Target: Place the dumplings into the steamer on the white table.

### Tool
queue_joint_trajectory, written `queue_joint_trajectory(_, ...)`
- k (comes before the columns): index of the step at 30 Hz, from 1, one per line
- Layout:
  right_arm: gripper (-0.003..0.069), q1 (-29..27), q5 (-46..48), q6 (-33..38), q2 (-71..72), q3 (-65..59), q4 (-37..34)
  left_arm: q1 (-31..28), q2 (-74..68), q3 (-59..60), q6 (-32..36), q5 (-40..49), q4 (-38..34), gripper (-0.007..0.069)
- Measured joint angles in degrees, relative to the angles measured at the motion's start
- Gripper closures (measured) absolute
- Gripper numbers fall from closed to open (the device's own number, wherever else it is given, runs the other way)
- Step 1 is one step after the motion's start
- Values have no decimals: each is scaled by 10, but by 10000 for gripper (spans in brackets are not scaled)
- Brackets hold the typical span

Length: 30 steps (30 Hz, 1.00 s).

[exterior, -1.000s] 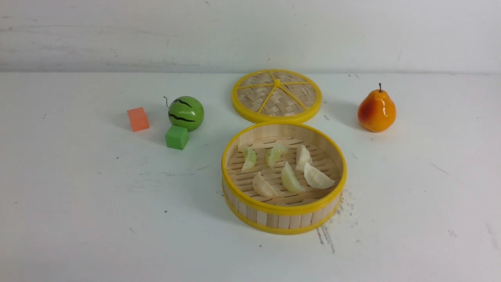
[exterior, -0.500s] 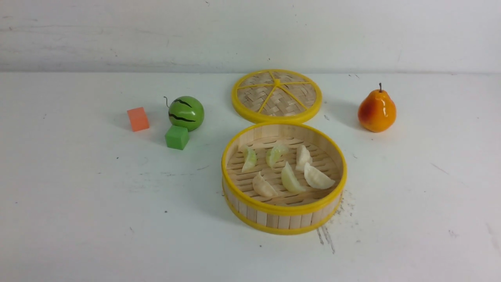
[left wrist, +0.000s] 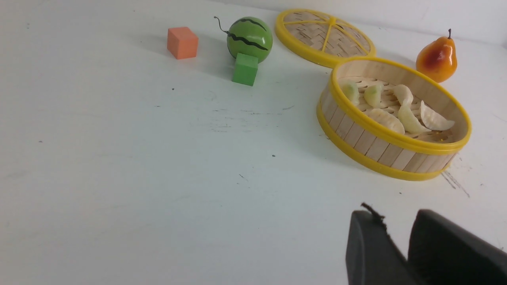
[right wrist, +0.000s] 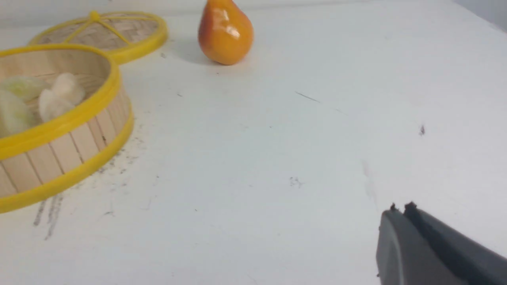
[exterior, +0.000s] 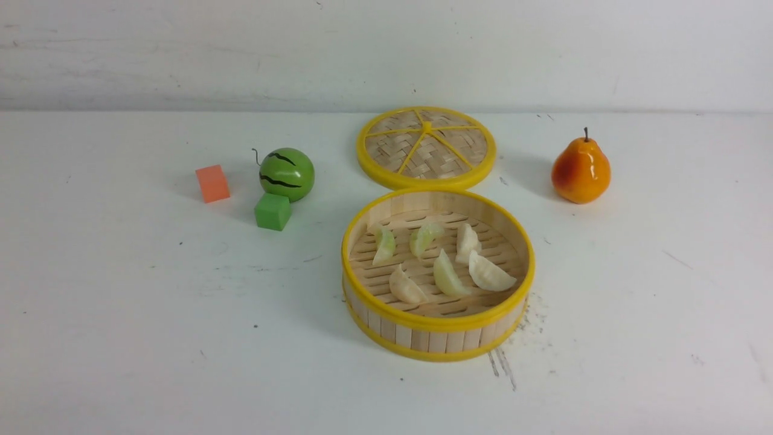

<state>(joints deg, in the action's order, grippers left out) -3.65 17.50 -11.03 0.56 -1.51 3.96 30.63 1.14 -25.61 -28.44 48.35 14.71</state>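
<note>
I see all six dumplings [exterior: 444, 266] lying on the slatted floor of the steamer [exterior: 438, 338], which sits open on the counter [exterior: 151, 338] near the middle. In the far row, two pale green ones are on the left and a cream one to their right; in the near row, a cream one, a pale green one and a cream one run from left of centre to right. Most lie with their long axes running roughly near to far, slightly slanted; the rightmost near one lies more across, its tip pointing right. None touches the steamer wall that I can make out. The lid [exterior: 426, 147] lies flat just beyond the steamer, nearly touching its far rim. A pear [exterior: 581, 169] stands upright, far right. On the left, a melon ball [exterior: 287, 174] sits with a green cube [exterior: 273, 211] just in front of it, and an orange cube [exterior: 212, 183] further left. The left tool [left wrist: 390, 237] hangs over bare counter with a narrow gap between its fingers, holding nothing. The right tool [right wrist: 400, 215] has its fingers pressed together, empty, over bare counter well right of the steamer.
</note>
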Motion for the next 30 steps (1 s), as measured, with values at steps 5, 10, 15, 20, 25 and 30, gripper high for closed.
queue_joint_trajectory(5,680,2,26,0,0,1,15,0,0,0,0,0,0,470)
queue_joint_trajectory(10,680,18,36,0,1,3,25,0,0,1,0,0,0,464)
queue_joint_trajectory(15,680,32,38,0,1,3,25,0,0,1,0,0,0,460)
queue_joint_trajectory(20,679,32,38,0,1,3,25,0,0,1,0,0,0,460)
queue_joint_trajectory(25,676,32,39,0,1,3,25,0,0,1,0,0,0,452)
queue_joint_trajectory(30,674,32,39,0,1,3,25,0,0,1,0,0,0,447)
